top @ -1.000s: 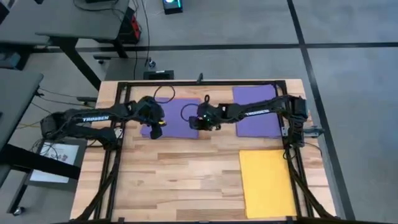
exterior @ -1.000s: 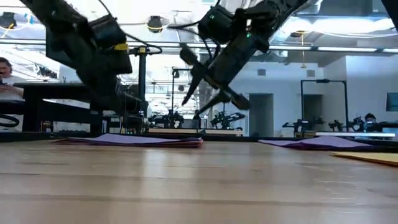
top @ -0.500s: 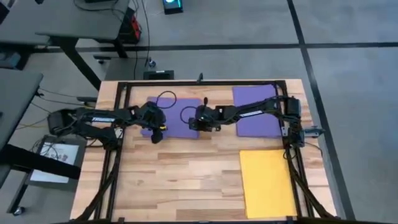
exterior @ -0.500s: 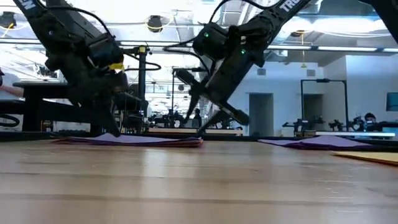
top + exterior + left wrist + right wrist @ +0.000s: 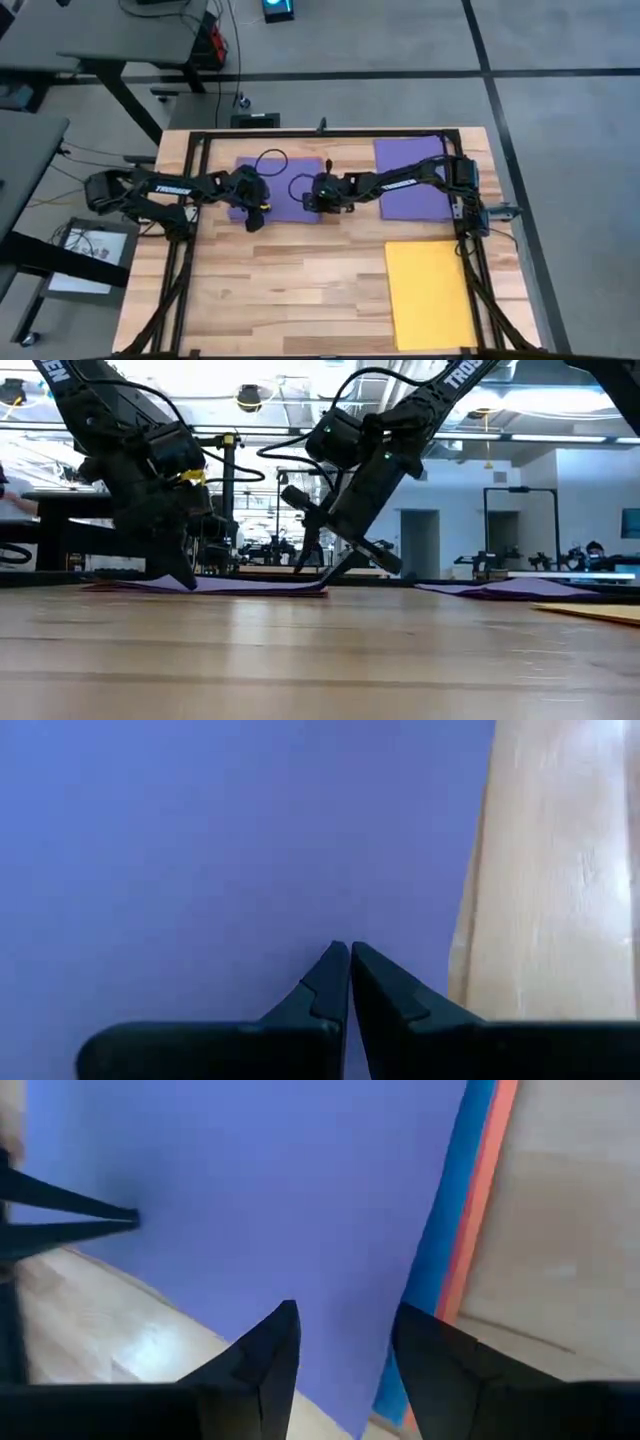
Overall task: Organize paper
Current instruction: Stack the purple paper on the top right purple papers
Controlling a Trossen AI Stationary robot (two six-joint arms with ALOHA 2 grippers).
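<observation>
From the high view, the wooden worktop [image 5: 300, 280] carries three places of paper. A purple stack [image 5: 285, 175] lies in the far left part, toward 11 o'clock from the middle of the worktop. A second purple sheet [image 5: 408, 160] lies toward 1 o'clock, and a yellow sheet [image 5: 428, 295] lies toward 4 o'clock, near the right edge. The left gripper [image 5: 253, 212] is at the near left corner of the purple stack. The right gripper [image 5: 322, 197] is at the near right corner of the same stack. The two arms reach in from opposite sides, and the stack is between them.

From the low view, the purple stack [image 5: 215, 586] lies flat on the worktop. The left gripper [image 5: 185, 577] points down and its tip meets the stack. The right gripper [image 5: 320, 565] is tilted, and its fingers are spread apart, with the lower tips at the edge of the stack. The second purple sheet [image 5: 510, 589] lies flat to the right, and an edge of the yellow sheet [image 5: 595, 612] shows at the far right.

In the left wrist view, the left gripper [image 5: 349, 955] has its fingers pressed together, with nothing between them, and they lie over the purple top sheet [image 5: 200, 860], close to its edge.

In the right wrist view, the right gripper [image 5: 345, 1330] has its fingers wide apart over the purple top sheet [image 5: 260, 1200]. Under that sheet a blue sheet [image 5: 440, 1250] and a salmon-orange sheet [image 5: 478, 1210] show as thin strips at the edge.
</observation>
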